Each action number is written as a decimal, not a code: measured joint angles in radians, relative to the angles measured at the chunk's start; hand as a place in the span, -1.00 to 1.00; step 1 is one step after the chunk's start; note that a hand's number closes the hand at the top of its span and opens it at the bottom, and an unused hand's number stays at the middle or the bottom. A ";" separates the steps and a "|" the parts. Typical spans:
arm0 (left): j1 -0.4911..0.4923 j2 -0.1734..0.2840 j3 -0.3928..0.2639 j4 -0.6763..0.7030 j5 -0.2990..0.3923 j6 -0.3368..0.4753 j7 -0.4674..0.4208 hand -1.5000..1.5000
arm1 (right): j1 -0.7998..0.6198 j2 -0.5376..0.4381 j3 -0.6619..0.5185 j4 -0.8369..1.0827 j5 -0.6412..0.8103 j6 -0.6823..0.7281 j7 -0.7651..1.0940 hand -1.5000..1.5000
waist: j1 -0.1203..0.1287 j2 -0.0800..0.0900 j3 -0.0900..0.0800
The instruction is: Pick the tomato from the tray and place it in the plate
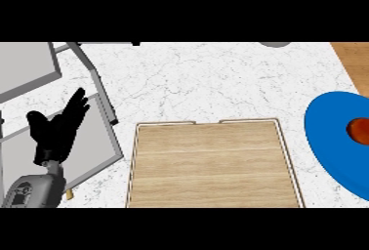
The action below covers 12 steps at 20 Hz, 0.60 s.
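Observation:
A blue plate (328,136) lies at the right edge of the head view, cut off by the frame. A red tomato (359,130) rests on it, only partly in the picture. The wooden tray (214,166) sits in the middle of the counter with nothing on it. My left hand (57,131) stands at the left, fingers straight and pointing up, well clear of the tray. My right hand does not show.
Grey panels with metal frames (97,127) lie under and behind the left hand at the left. White marble counter (209,78) stretches behind the tray. A wooden strip (353,53) shows at the top right.

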 measured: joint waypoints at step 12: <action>0.019 -0.018 0.020 -0.014 -0.022 -0.022 -0.010 0.00 | 0.106 -0.049 -0.054 0.053 -0.042 0.039 -0.056 -1.00 | 0.001 0.000 0.000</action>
